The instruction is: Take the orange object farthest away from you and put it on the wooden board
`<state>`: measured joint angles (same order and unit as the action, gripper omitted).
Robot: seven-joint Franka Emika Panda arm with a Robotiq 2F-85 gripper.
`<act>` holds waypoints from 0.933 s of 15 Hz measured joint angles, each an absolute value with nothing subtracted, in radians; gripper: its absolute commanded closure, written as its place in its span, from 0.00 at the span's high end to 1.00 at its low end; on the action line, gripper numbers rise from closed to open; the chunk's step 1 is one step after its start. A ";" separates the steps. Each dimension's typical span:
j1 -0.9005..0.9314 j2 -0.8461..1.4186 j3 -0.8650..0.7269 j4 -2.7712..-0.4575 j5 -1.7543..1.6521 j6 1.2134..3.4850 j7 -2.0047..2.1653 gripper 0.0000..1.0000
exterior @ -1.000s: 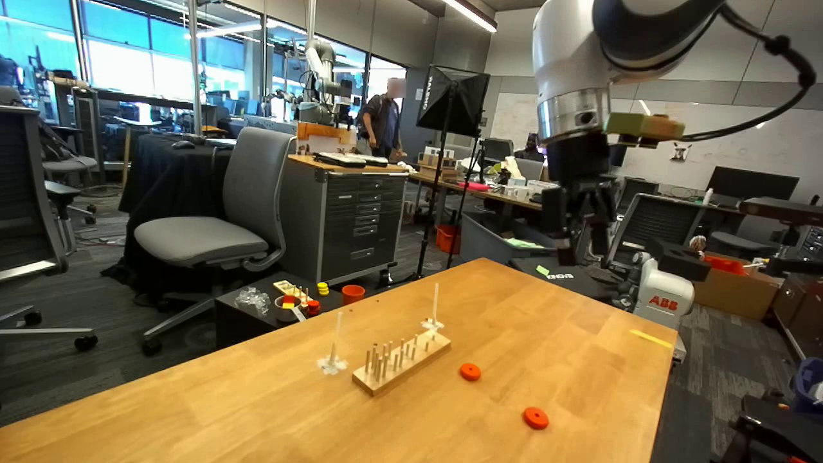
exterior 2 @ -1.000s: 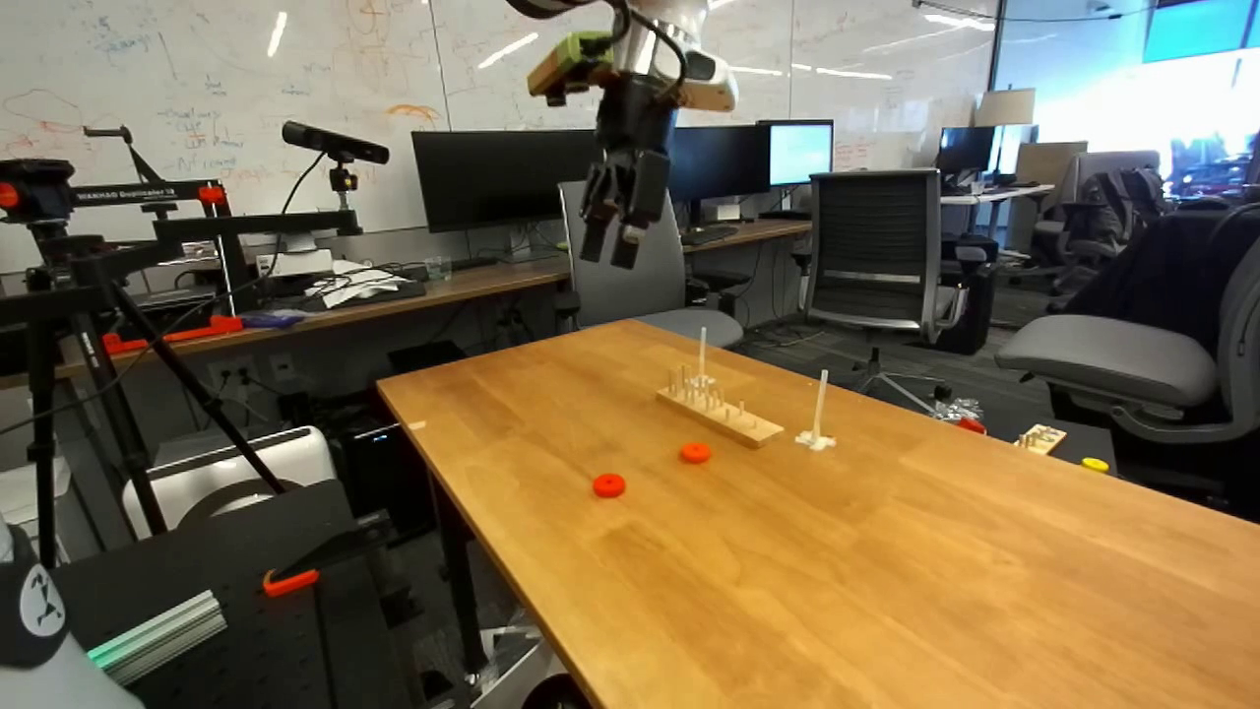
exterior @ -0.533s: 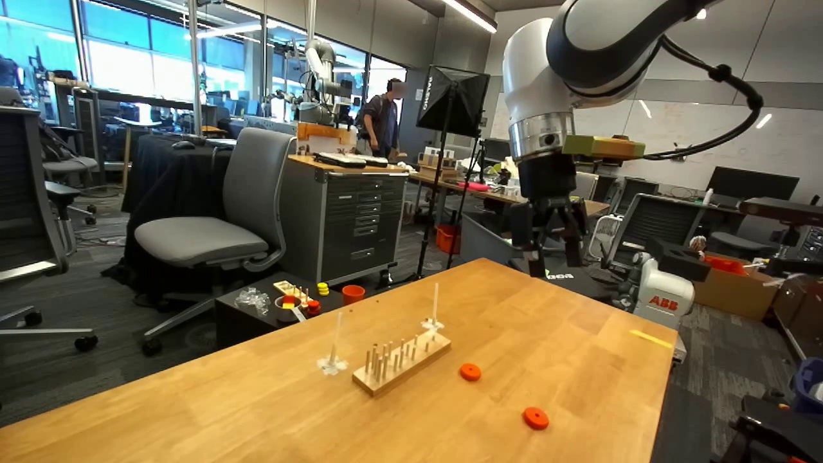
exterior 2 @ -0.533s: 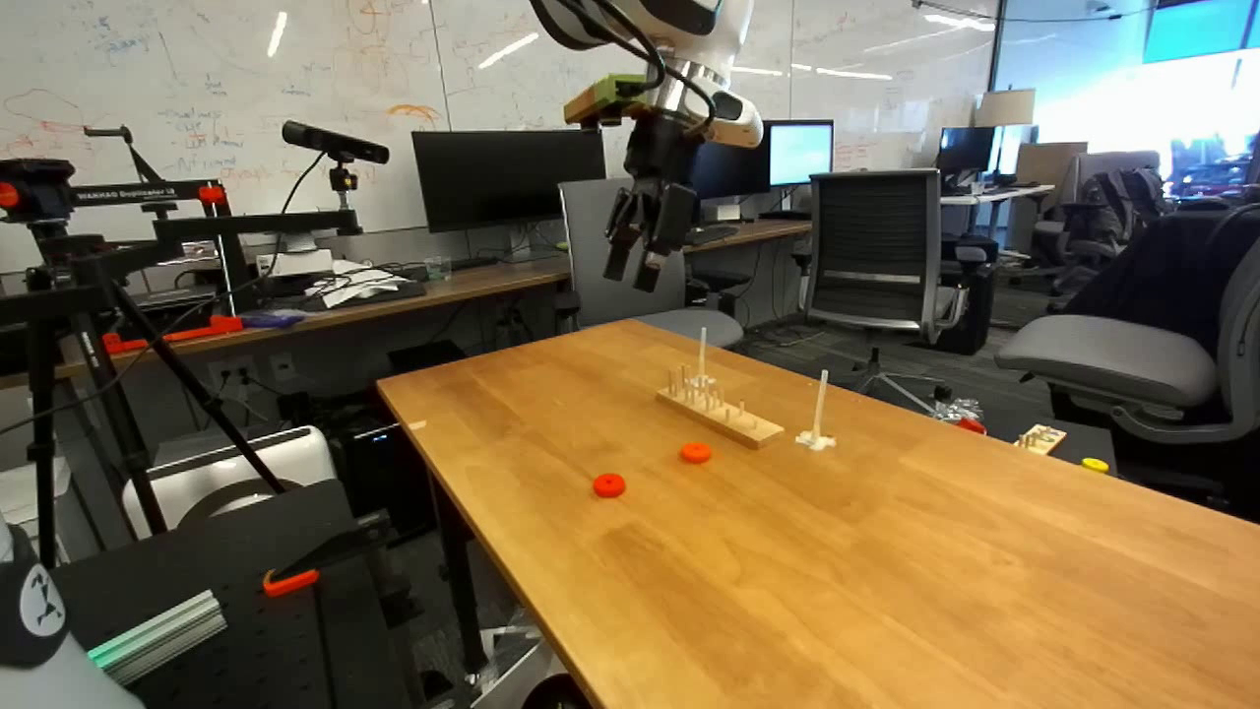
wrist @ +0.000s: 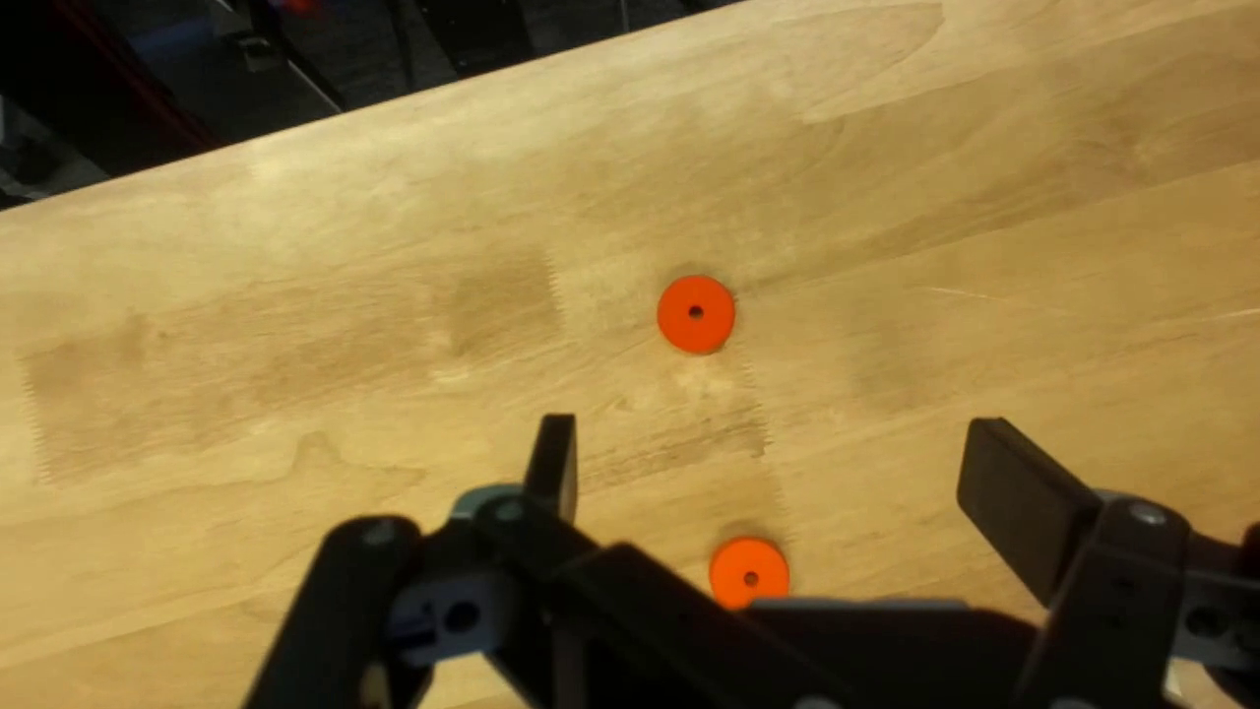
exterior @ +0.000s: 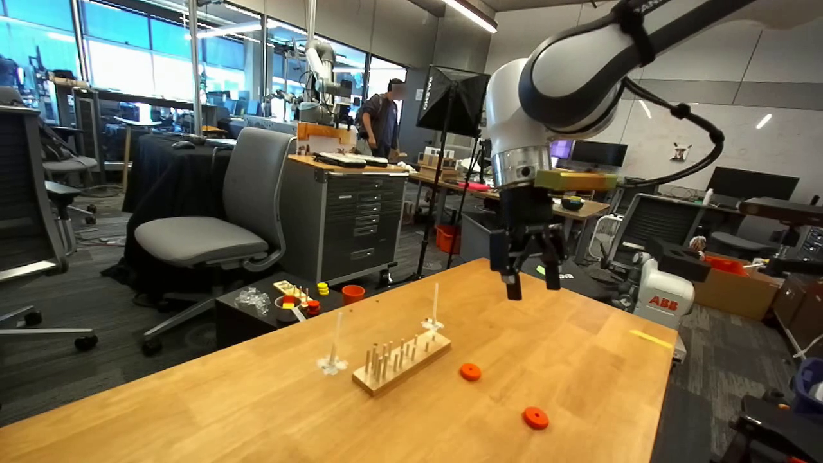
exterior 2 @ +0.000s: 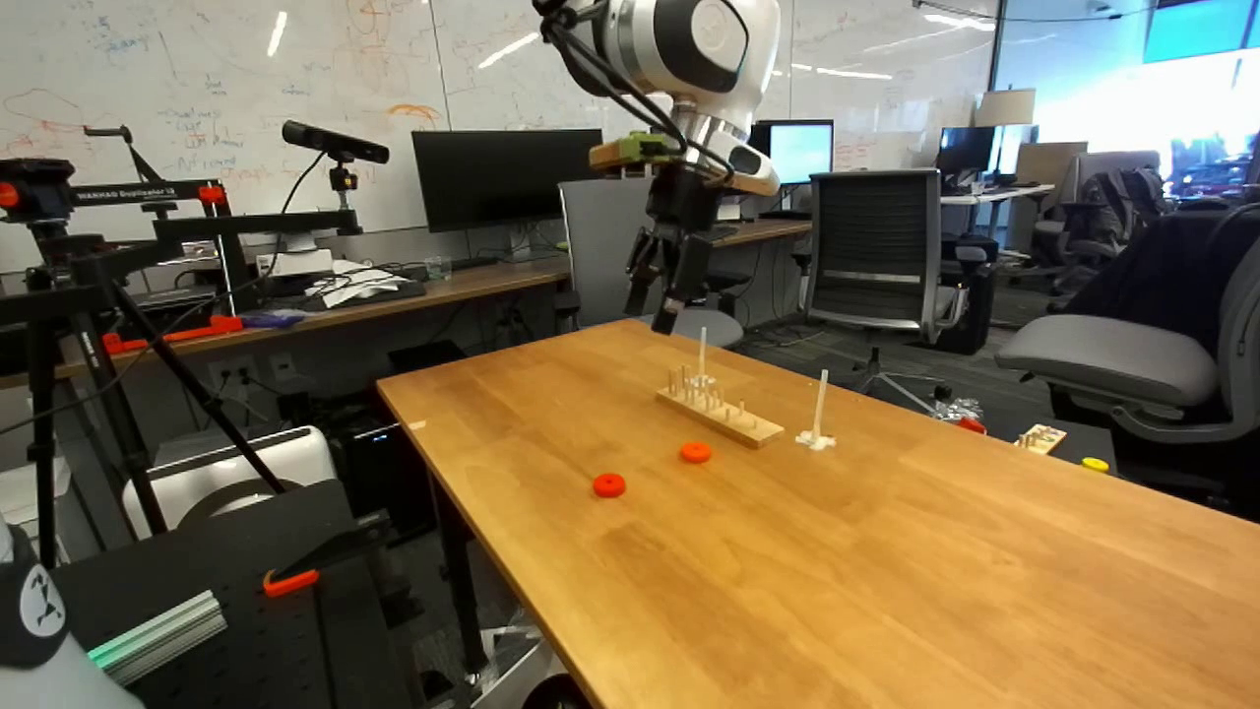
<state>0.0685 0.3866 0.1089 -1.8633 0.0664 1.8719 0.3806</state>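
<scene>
Two similar orange discs lie flat on the tabletop; I cannot tell them apart by look. The orange disc nearer the board [exterior: 470, 372] shows in both exterior views [exterior 2: 696, 452]; in the wrist view [wrist: 743, 569] my gripper partly covers it. The orange disc farther from the board [exterior: 535, 418] [exterior 2: 609, 484] shows whole in the wrist view [wrist: 696, 330]. The wooden board [exterior: 405, 369] [exterior 2: 724, 421], pale with several short pegs, does not show in the wrist view. My gripper [exterior: 533, 290] [exterior 2: 650, 317] [wrist: 775, 433] is open and empty, well above the table.
Two thin upright sticks [exterior: 335, 337] [exterior: 435, 305] are taped to the tabletop [exterior: 257, 411] beside the board. A low black stand [exterior: 244, 321] with an orange cup [exterior: 352, 294] and yellow discs [exterior: 323, 289] stands beyond the table edge. An office chair [exterior 2: 615, 251] is behind the table.
My gripper has come down toward the table, moving left in one exterior view and right in the other. It stays open. The discs and the board have not moved.
</scene>
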 measured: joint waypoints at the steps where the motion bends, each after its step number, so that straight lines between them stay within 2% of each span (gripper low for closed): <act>1: 0.069 0.419 0.103 -1.847 0.076 1.891 0.381 1.00; 14: 0.068 0.762 0.071 -1.631 0.207 2.096 0.376 1.00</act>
<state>0.0683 0.7620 0.0706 -1.6305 0.2070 2.0961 0.3765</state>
